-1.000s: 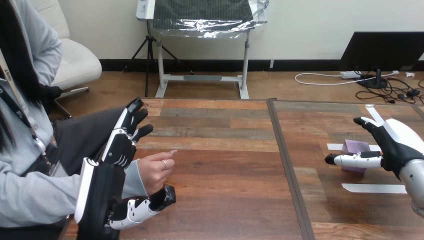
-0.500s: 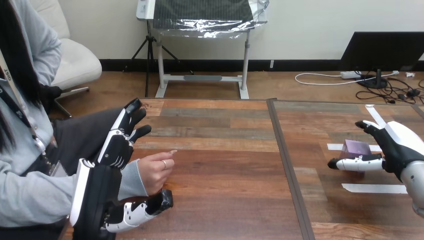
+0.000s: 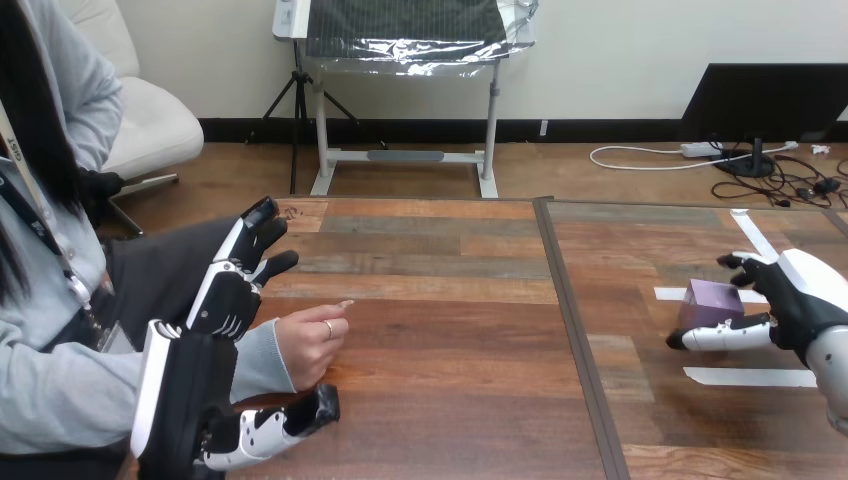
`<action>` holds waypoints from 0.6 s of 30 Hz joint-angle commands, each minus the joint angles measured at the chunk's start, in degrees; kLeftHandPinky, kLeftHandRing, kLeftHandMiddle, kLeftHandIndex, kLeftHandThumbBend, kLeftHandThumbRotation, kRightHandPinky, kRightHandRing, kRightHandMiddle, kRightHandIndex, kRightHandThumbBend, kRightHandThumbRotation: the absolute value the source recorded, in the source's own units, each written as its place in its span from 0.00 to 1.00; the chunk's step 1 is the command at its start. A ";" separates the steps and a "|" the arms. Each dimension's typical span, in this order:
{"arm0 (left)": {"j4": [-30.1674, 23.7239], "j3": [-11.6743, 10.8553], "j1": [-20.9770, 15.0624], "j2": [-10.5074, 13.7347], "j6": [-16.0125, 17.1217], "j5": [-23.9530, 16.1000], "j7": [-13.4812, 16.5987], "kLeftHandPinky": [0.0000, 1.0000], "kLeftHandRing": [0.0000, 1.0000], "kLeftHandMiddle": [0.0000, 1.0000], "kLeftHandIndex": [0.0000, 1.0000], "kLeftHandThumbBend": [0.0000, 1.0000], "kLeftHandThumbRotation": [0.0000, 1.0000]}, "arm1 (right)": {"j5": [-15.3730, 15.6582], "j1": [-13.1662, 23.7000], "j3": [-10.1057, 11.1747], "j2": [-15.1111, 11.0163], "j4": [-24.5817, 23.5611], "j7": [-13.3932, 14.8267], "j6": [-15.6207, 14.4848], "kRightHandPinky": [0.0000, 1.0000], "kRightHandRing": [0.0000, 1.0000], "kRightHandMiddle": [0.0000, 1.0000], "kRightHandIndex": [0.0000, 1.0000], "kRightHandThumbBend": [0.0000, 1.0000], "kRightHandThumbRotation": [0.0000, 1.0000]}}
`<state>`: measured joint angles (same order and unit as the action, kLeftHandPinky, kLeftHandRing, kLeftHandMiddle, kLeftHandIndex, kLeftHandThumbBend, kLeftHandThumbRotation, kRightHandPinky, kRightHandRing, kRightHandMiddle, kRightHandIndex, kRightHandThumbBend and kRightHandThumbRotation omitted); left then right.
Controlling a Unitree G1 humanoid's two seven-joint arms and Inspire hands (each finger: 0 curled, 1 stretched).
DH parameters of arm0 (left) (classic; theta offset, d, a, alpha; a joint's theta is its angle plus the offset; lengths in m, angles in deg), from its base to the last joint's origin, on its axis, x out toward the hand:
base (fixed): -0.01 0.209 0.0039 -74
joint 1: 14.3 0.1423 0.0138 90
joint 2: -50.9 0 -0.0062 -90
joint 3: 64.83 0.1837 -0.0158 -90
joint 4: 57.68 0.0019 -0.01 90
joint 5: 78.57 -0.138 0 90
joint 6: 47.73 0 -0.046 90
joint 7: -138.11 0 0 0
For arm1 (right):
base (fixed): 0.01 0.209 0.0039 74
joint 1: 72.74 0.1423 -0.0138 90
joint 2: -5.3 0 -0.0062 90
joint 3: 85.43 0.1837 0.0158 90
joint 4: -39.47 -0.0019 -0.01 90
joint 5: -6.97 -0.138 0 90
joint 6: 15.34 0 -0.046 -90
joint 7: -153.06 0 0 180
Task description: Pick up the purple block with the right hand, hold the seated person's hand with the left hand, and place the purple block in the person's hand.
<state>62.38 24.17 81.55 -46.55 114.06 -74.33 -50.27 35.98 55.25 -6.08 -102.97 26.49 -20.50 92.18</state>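
Note:
The purple block point(image 3: 709, 303) stands on the table at the right, between strips of white tape. My right hand point(image 3: 790, 300) is just right of it, open, with its thumb point(image 3: 715, 336) reaching in front of the block and its fingers behind it; I cannot tell if they touch it. At the left, the person's hand point(image 3: 312, 344) rests loosely curled on the table edge. My left hand point(image 3: 215, 345) is open around the person's wrist, fingers stretched up behind it and thumb point(image 3: 270, 428) lying below it, not closed on it.
White tape strips point(image 3: 748, 377) mark the table around the block. A dark seam point(image 3: 578, 340) runs down the table between the two halves. The person sits close at the left table edge.
My right hand has drawn back to the right and lowered, uncovering the purple block. My left hand has slid slightly left and down beside the person's wrist. The person's hand stays still.

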 commanded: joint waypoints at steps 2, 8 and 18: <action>-4.98 0.93 -0.40 1.41 0.12 2.25 -1.10 0.84 0.92 0.95 0.92 1.00 0.63 | -1.13 1.51 0.54 -0.54 -0.29 0.47 -0.21 0.43 0.42 0.46 0.85 1.00 0.27; -7.95 2.01 1.30 2.01 -0.92 4.32 -2.49 0.85 0.94 0.96 0.93 1.00 0.62 | -0.80 1.34 0.07 -0.44 -0.25 1.18 -0.65 0.41 0.40 0.45 0.79 0.98 0.22; -12.24 2.12 4.51 2.26 -2.01 5.27 -3.70 0.89 0.94 0.96 0.93 1.00 0.62 | -1.51 0.87 0.18 0.17 -0.08 1.65 -1.71 0.49 0.54 0.60 0.70 0.94 0.09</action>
<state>54.54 25.80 85.87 -45.15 112.53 -69.81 -53.33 34.73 55.60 -5.64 -103.31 26.18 -18.30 91.51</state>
